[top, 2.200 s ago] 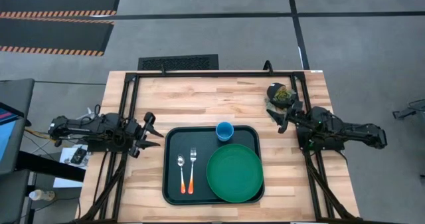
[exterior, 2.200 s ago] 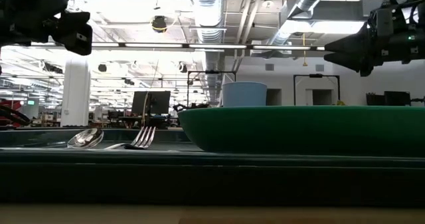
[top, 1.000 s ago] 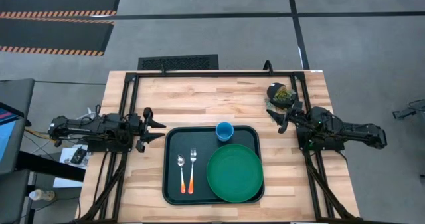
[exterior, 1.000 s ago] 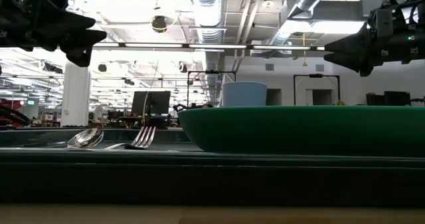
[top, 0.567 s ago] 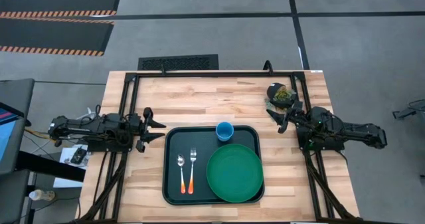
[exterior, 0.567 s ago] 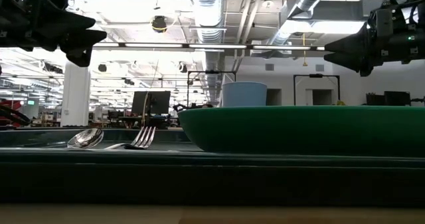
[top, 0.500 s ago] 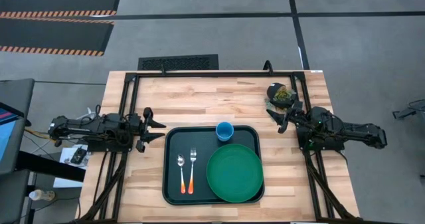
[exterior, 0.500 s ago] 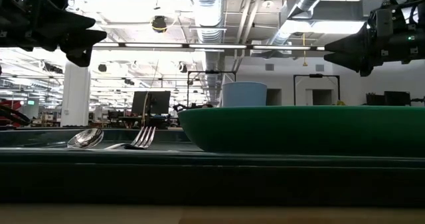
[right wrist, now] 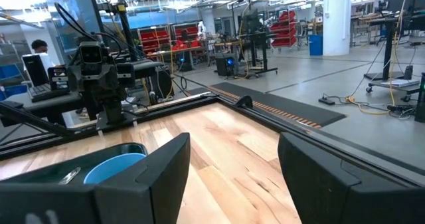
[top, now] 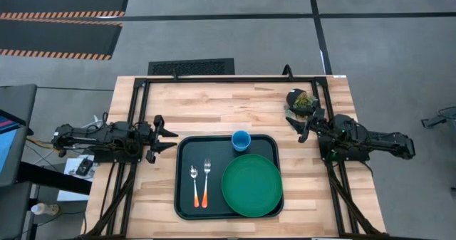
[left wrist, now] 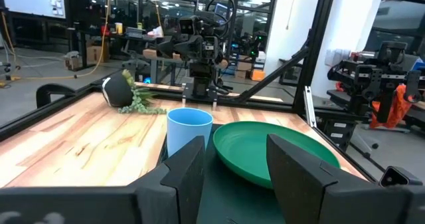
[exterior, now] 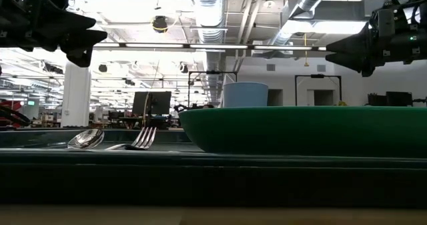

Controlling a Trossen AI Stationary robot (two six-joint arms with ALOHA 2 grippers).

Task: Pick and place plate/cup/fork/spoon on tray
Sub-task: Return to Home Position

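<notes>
- The left claw (top: 169, 139) hangs over the worktop (top: 214, 105) just off the tray's left rim. Its fingers (left wrist: 189, 167) are partly open and hold nothing. For the run home, the safest path looks like straight back, away from the tray (top: 180, 197). It should go with no dip, so the tips never catch the raised rim.
- The spoon (top: 194, 181) lies flat in the tray's left half with its bowl toward the far rim. The fork (top: 207, 174) lies just beside it on the right, parallel to it. Both are light and would probably skid at a nudge, so neither arm should pass over the tray.
- The cup (top: 241, 140) stands upright on the tray floor by the far rim, just beyond the plate (top: 251, 185). I cannot tell whether the two touch.
- The plate fills the tray's right half and sits level, which the low view confirms.
- All four things are on the tray, so I judge the placing finished. Only the parking of the arms is left.
- The right claw (top: 294, 123) hovers beyond the tray's far-right corner. It is also partly open and empty, and it points inward across the worktop.
- A small plant pot (top: 302, 101) sits farther from the tray, just beside that claw. The arm should draw back along its own line rather than swing toward the pot, and closing the fingers first would give it more clearance.
</notes>
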